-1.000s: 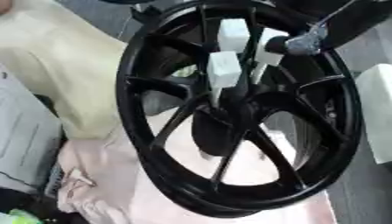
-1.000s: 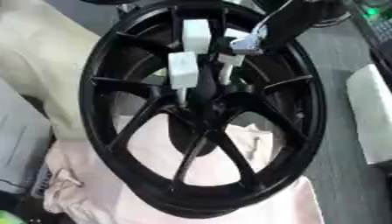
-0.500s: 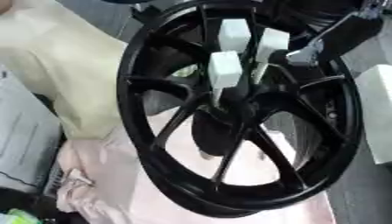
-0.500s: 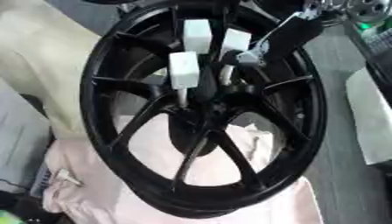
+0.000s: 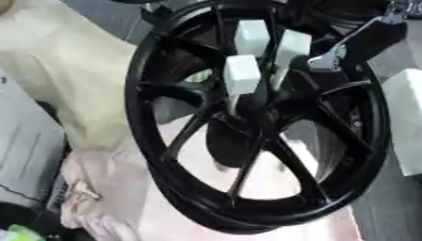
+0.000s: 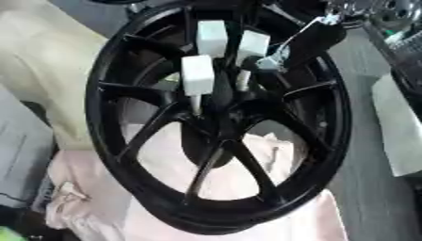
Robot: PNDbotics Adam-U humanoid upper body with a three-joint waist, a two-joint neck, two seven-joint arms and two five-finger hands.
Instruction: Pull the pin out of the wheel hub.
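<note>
A black spoked wheel hub [image 5: 145, 109] lies flat on a pink cloth. Three pins with white block heads stick out of its centre: a near one [image 5: 241, 75], an upper one [image 5: 251, 33] and a right one [image 6: 252, 44]. My right hand [image 5: 364, 41], black with a silver tip, reaches in from the upper right, in front of the spokes. Its lower end lies against the right pin's side, just below the white head. Whether it holds the pin is hidden. My left hand does not show.
The pink cloth [image 6: 99, 188] is bunched under and left of the wheel. A cream sheet [image 5: 58, 61] covers the left side. A white box [image 5: 405, 122] stands close to the rim on the right, and a grey object [image 5: 25, 164] sits at the left edge.
My right hand has come down from the upper right toward the right pin, its silver tip now lower beside the pin. The wheel and the pins have not moved.
</note>
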